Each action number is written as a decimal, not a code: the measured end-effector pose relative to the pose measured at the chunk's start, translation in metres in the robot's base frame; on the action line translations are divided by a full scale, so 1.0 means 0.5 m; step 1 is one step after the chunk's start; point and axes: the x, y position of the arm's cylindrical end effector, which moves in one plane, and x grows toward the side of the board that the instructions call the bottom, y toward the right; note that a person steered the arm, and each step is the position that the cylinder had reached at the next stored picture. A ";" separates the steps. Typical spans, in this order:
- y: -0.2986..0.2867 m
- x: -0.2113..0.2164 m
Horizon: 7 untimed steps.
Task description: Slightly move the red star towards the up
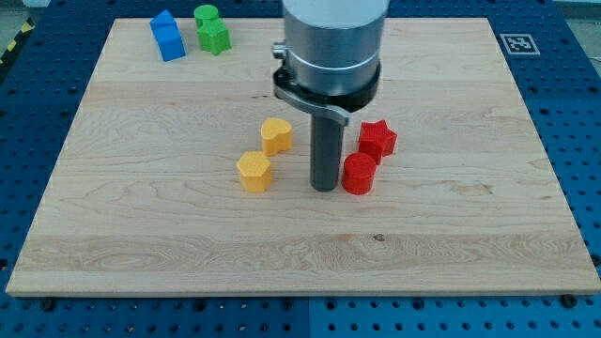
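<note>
- The small red star-shaped block (377, 139) lies right of the wooden counter's (470, 235) centre, touching the red round block (358, 175) below it; judging from this, the upward push is not yet made.
- No fingers exist here (only a rod): my tip (324, 188) rests just left of the red round block, grasping nothing.

Bystander blocks on a wooden board

The pale wooden board (451, 244) carries 2 yellow blocks near its middle: a yellow heart (276, 135) and, just below and to the view's left of it, a yellow hexagon (254, 171). A red cylinder (359, 174) stands to their right. At the view's top left sit 2 blue blocks (167, 36), touching one another, and beside them 2 green blocks (211, 30), also touching. A blue perforated table (577, 113) surrounds the board, with a printed marker (518, 43) at top right.
</note>
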 end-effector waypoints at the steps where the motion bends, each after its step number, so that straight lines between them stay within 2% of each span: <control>1: 0.059 0.000; 2: 0.106 0.000; 4: 0.094 0.000; 7: 0.076 -0.063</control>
